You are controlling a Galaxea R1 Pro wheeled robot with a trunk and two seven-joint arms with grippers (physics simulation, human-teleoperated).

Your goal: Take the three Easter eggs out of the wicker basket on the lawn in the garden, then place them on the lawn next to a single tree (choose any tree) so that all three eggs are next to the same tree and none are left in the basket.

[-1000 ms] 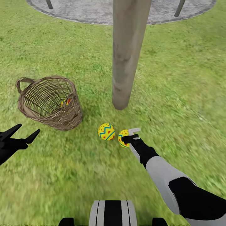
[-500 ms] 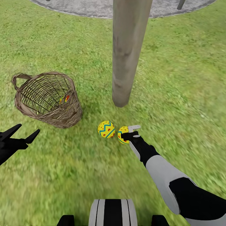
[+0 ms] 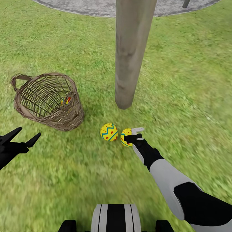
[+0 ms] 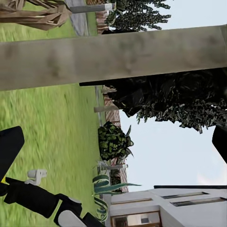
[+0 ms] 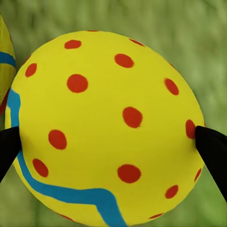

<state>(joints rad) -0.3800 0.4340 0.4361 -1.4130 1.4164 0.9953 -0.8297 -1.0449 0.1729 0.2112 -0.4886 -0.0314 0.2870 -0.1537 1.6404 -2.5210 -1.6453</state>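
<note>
Low on the lawn [image 3: 180,80], right gripper [image 3: 130,137] jaws clasping an egg [image 5: 109,127], left gripper [image 3: 24,135] jaws spread, holding nothing.

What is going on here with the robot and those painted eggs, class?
The robot's right hand is closed around a yellow dotted egg low over the grass, a little way in front of the tree trunk. A second egg lies on the grass beside it. A third egg is in the wicker basket, which stands to the left of the trunk. The left hand is open and empty, off to the side.
</note>
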